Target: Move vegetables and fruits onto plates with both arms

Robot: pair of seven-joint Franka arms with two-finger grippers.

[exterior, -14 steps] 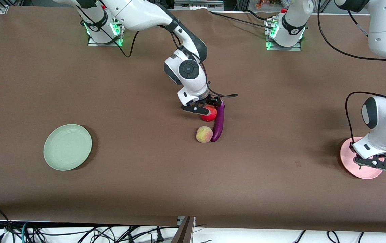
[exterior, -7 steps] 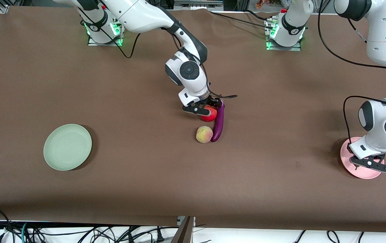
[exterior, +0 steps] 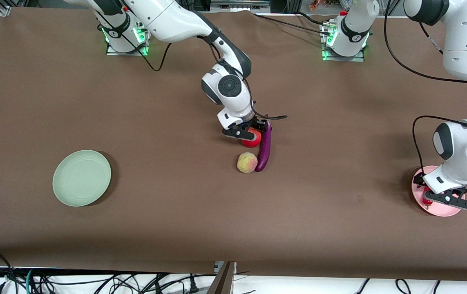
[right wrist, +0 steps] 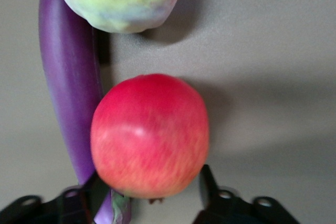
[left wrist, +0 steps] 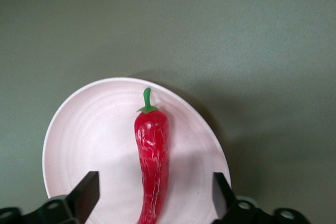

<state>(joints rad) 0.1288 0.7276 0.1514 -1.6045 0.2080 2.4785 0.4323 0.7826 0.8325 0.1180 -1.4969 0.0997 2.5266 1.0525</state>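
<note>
My right gripper (exterior: 244,133) is down at the middle of the table, closing on the round red fruit (exterior: 253,140), which rests on the cloth. In the right wrist view its fingers (right wrist: 206,182) are open on both sides of the red fruit (right wrist: 150,135). The purple eggplant (exterior: 264,147) lies against the fruit, and the peach (exterior: 247,162) lies nearer the camera. My left gripper (exterior: 445,198) is open just above the pink plate (exterior: 441,211). The red chili (left wrist: 152,166) lies on the pink plate (left wrist: 84,129) between the spread fingers (left wrist: 88,195). The mint green plate (exterior: 81,178) stands on the right arm's side of the table.
The brown cloth covers the whole table (exterior: 176,102). A black cable (exterior: 276,117) hangs from my right arm beside the eggplant's stem end. The arm bases (exterior: 345,41) stand along the table's edge farthest from the camera.
My left gripper has moved down a little over the pink plate, and the chili now shows on the plate. My right gripper has settled slightly lower on the red fruit.
</note>
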